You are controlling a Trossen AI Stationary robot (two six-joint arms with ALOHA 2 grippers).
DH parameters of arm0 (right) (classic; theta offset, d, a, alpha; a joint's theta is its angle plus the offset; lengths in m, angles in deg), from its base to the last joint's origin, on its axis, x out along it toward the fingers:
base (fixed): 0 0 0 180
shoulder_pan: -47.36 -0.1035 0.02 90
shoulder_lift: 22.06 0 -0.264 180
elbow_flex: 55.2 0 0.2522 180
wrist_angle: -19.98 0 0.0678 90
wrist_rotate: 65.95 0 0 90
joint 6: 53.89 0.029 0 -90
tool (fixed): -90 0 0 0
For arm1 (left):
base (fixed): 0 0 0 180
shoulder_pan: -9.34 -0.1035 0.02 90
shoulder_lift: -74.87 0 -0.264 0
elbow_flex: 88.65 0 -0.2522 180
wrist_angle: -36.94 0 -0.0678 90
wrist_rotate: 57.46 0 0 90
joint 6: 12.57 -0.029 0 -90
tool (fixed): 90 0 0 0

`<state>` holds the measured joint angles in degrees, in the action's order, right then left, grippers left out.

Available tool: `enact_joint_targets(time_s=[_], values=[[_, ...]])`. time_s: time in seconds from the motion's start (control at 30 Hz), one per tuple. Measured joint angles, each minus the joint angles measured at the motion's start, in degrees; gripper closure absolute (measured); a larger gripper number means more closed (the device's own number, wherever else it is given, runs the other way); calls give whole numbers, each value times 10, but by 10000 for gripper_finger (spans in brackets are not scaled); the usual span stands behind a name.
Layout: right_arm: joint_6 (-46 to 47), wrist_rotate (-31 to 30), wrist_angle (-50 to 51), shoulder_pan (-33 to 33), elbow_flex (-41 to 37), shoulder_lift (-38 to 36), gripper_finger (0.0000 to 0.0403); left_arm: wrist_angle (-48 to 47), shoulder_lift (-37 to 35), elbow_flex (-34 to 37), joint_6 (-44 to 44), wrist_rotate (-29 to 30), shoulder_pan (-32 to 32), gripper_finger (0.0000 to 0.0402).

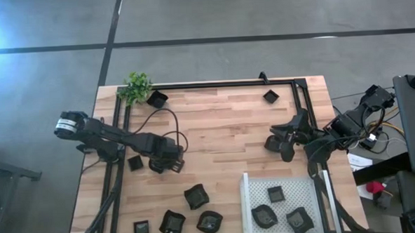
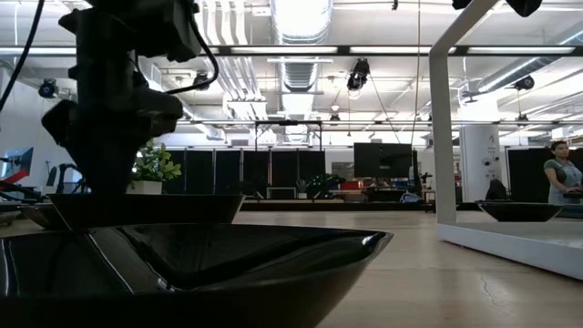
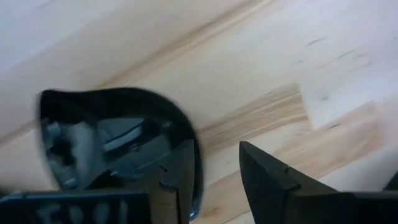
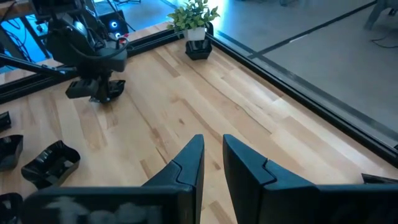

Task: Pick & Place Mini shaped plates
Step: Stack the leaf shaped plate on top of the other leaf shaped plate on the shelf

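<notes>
Small black mini shaped plates lie scattered on the wooden table: two [image 1: 134,162] at mid-left, four [image 1: 195,196] near the front, two at the back [image 1: 270,96], and three in the white perforated tray [image 1: 316,196]. My left gripper [image 3: 214,155] points down, open, at a rounded black plate [image 3: 112,137] that rests flat on the table. One finger stands over the plate's inside and the other outside its rim. My right gripper [image 4: 212,142] hangs raised at the table's right [image 1: 279,145], its fingers a narrow gap apart with nothing between them. My left gripper straddles the plate's rim [image 3: 196,163] from above, one finger [image 3: 171,186] over the hollow and one finger [image 3: 273,183] over the bare wood beside it. I cannot tell whether either finger touches the plate.
A small green plant [image 1: 137,86] stands at the back left corner beside a black plate [image 1: 157,99]. A black frame [image 1: 213,84] runs along the table's back and sides. Bare wood [image 1: 222,130] lies between the two arms. A person stands in the room beyond [image 2: 559,178].
</notes>
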<state>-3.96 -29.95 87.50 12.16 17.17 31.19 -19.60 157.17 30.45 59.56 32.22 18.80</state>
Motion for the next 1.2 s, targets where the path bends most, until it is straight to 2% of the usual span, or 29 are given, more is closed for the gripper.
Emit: enact_joint_targets(time_s=[0.87, 1.0, 1.2], values=[[26, -2, -1, 0, 0, 1, 346, 8, 0, 38, 12, 22, 0, 284], [26, -2, -1, 0, 0, 1, 346, 8, 0, 38, 14, 22, 0, 309], [26, -2, -1, 0, 0, 1, 346, 8, 0, 38, 13, 22, 0, 378]])
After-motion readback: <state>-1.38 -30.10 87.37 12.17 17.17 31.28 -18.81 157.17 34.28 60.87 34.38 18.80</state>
